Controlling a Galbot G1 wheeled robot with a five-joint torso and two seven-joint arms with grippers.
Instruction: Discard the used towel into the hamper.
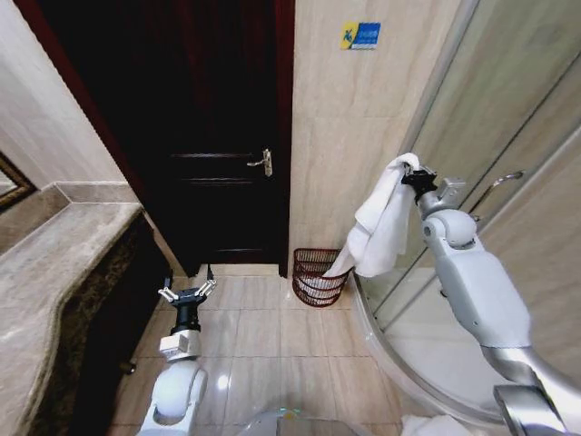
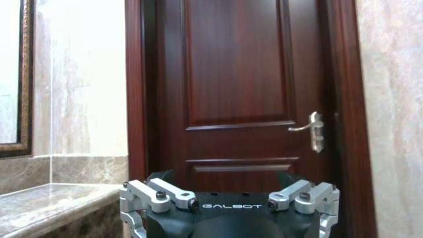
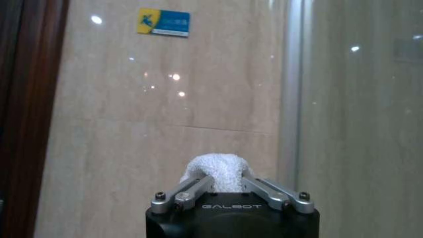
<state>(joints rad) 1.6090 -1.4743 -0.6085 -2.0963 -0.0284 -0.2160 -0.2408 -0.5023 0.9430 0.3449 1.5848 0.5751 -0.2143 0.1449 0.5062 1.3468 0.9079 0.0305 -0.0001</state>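
Note:
A white towel (image 1: pixel 381 222) hangs from my right gripper (image 1: pixel 410 171), which is shut on its top fold, raised beside the glass shower wall. The towel's lower corner dangles just above the hamper (image 1: pixel 318 276), a dark reddish-brown wire basket on the floor against the tiled wall. The right wrist view has the towel (image 3: pixel 215 171) bunched between the closed fingers (image 3: pixel 191 188). My left gripper (image 1: pixel 188 292) is held high over the floor tiles, open and holding nothing; its spread fingers (image 2: pixel 162 194) point toward the door.
A dark wooden door (image 1: pixel 213 136) with a metal handle (image 1: pixel 263 163) stands straight ahead. A marble counter (image 1: pixel 54 263) runs along the left. The curved glass shower enclosure (image 1: pixel 508 118) and its base close off the right. Bare floor tiles (image 1: pixel 263 345) lie between.

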